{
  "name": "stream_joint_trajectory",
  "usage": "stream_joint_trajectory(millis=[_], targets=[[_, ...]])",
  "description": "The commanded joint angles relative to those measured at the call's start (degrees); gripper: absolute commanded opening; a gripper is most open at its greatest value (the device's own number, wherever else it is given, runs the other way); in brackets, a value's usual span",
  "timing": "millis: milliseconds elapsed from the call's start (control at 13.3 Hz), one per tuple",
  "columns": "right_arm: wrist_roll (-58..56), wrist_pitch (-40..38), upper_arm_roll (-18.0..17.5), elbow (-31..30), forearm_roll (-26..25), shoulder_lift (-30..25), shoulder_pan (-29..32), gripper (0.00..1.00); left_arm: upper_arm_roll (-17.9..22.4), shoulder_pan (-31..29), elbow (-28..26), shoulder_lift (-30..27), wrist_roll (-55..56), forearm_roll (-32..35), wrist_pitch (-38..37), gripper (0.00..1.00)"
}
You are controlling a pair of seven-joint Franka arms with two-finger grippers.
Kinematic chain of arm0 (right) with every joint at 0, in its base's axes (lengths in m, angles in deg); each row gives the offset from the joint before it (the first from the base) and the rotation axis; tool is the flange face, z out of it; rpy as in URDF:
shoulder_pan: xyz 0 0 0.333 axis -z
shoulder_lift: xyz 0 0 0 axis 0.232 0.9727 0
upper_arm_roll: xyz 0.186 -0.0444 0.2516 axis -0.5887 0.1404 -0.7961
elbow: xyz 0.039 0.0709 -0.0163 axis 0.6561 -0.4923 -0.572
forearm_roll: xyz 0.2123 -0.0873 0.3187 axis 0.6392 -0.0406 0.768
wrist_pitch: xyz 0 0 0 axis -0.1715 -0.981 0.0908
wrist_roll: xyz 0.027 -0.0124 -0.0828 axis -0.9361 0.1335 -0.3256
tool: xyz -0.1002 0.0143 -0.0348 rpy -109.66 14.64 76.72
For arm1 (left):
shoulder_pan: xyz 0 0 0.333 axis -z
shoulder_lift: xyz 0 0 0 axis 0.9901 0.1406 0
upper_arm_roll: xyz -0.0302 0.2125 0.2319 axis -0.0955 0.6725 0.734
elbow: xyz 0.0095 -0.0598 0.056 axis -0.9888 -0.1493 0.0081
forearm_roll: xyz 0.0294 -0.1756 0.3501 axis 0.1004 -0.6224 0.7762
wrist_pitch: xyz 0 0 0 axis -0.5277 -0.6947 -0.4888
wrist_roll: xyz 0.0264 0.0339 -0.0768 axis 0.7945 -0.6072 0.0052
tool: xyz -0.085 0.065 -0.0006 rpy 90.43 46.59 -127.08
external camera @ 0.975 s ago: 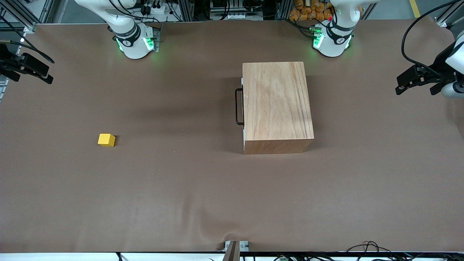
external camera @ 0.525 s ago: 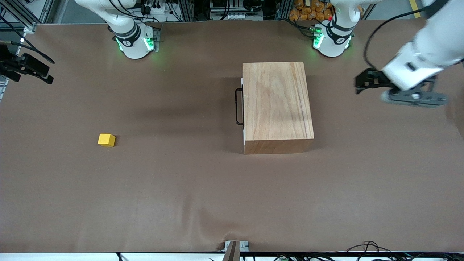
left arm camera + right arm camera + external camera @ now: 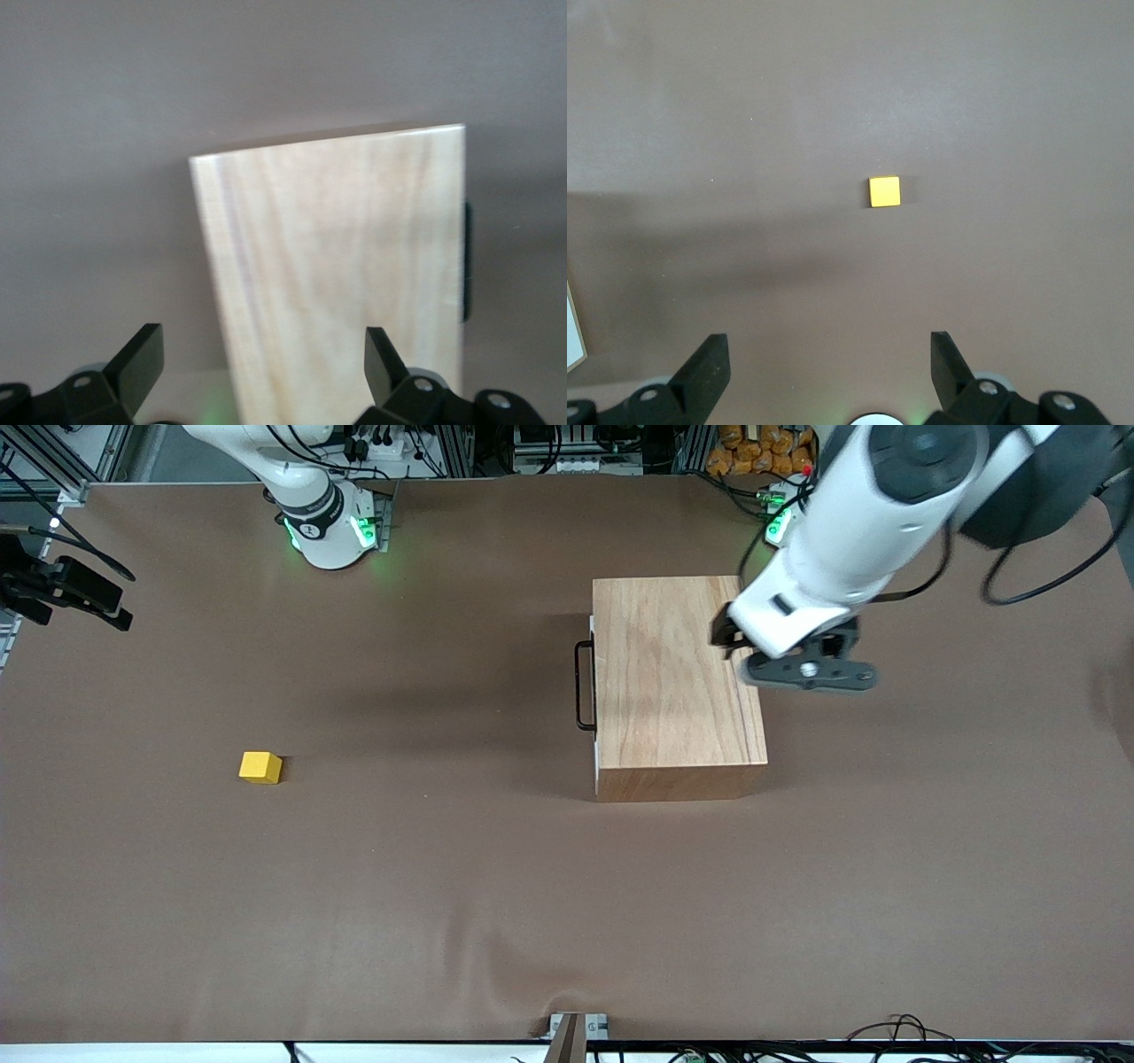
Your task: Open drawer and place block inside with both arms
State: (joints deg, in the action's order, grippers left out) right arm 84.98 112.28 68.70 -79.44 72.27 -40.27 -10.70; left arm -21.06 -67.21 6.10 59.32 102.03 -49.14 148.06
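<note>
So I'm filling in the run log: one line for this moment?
drawer: shut | block: on table | left gripper: open, over box | right gripper: open, waiting

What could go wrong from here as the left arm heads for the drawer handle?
The left gripper, open, hangs over the top of the large plain wooden box, away from the black U-shaped wire handle; dropping early could hit the lid. The drawer is shut, so a pull might drag the box. The small yellow cube lies toward the waiting open right gripper.
</note>
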Motion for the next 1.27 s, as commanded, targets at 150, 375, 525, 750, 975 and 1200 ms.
stream_joint_trajectory(millis=[150,375,525,750,975,1200], targets=[[-0.4,-0.4,-0.1,-0.4,0.0,-0.6,0.3,1.00,1.9,10.4,8.9,9.8,10.8,1.3,-0.4,1.00],[-0.4,-0.7,-0.1,-0.4,0.0,-0.6,0.4,1.00,9.9,21.8,13.3,14.8,19.2,1.3,-0.3,1.00],[-0.4,-0.7,-0.1,-0.4,0.0,-0.6,0.3,1.00,17.7,31.0,15.0,17.9,23.0,1.3,-0.4,1.00],[-0.4,-0.7,-0.1,-0.4,0.0,-0.6,0.3,1.00,22.7,37.7,15.3,20.8,25.5,1.2,0.4,1.00],[-0.4,-0.7,-0.1,-0.4,0.0,-0.6,0.3,1.00,22.8,40.4,15.3,22.7,29.4,1.2,1.5,1.00],[-0.4,-0.7,-0.1,-0.4,0.0,-0.6,0.3,1.00,23.3,42.7,15.3,24.2,33.3,1.2,3.6,1.00]])
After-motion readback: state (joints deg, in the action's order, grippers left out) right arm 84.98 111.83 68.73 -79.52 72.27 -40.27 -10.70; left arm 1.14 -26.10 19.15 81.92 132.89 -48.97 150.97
